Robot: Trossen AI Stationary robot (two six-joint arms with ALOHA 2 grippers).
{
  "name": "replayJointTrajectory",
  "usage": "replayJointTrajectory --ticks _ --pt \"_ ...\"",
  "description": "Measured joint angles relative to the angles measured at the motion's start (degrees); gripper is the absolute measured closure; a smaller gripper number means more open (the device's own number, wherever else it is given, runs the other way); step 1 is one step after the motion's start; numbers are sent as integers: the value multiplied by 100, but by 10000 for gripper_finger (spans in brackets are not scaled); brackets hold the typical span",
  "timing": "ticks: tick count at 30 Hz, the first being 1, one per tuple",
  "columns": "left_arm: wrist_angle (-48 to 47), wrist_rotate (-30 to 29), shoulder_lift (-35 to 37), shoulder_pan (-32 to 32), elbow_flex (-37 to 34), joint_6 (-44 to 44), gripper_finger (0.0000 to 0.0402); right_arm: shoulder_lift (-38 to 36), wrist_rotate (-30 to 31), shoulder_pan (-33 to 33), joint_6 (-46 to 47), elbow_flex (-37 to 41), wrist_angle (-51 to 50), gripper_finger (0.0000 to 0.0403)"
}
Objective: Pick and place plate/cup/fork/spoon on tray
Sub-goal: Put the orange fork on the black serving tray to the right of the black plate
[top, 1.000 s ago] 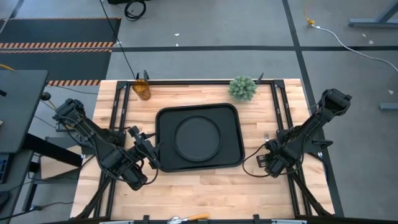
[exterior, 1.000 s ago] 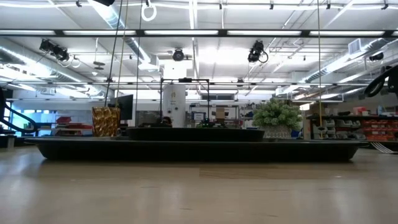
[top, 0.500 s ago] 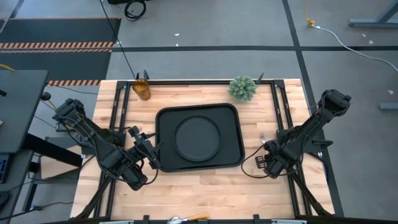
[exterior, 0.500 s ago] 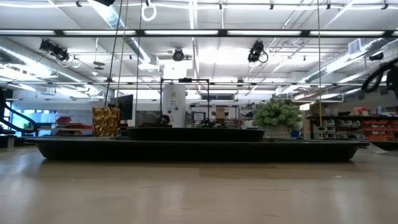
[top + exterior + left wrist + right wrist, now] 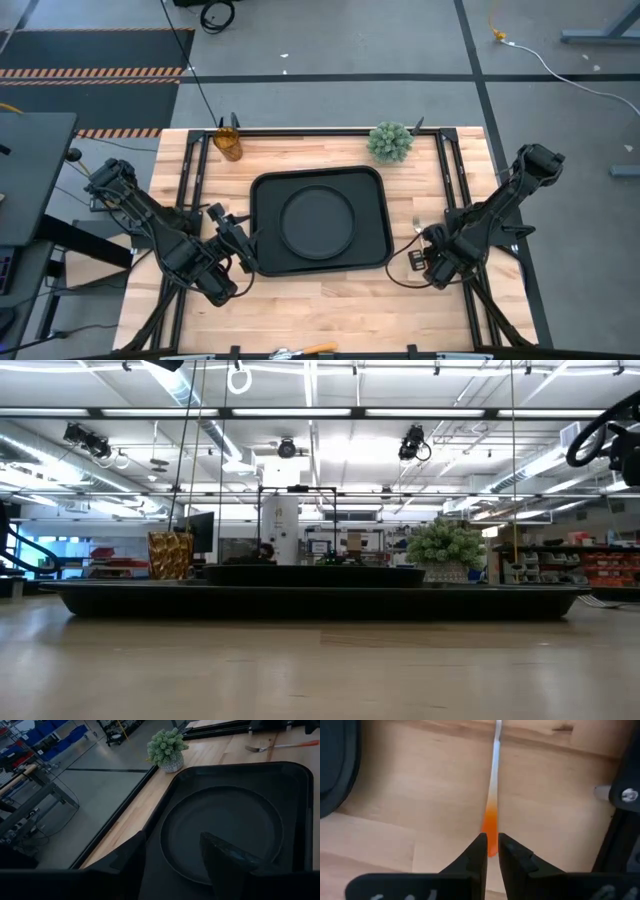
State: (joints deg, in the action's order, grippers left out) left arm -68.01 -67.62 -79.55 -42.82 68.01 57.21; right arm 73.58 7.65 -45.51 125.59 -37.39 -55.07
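The plate (image 5: 317,222) already lies centred in the tray (image 5: 374,255), leaving the rim sides free for cutlery. The right gripper (image 5: 491,851) sits low on the table right of the tray, its 2 fingers pinched narrow around the orange handle of the fork (image 5: 493,790), probably to lift it by the slim end. The cup (image 5: 228,143) waits at the far left edge. The left gripper (image 5: 170,851) rests half open over the tray's left rim.
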Motion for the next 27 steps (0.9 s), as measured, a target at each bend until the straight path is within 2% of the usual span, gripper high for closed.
replayJointTrajectory --ticks 5,9,14,21,27 --pt "0 2 0 1 0 0 209 123 56 140 -1 -2 -249 351" --pt "8 2 0 1 0 0 209 243 454 337 -99 1 -353 338" --pt "26 2 0 1 0 0 209 245 713 709 -352 99 -337 295" --pt "29 2 0 1 0 0 209 245 388 1309 -708 492 -195 230" --pt "29 2 0 1 0 0 209 226 524 1621 -1113 679 341 218"
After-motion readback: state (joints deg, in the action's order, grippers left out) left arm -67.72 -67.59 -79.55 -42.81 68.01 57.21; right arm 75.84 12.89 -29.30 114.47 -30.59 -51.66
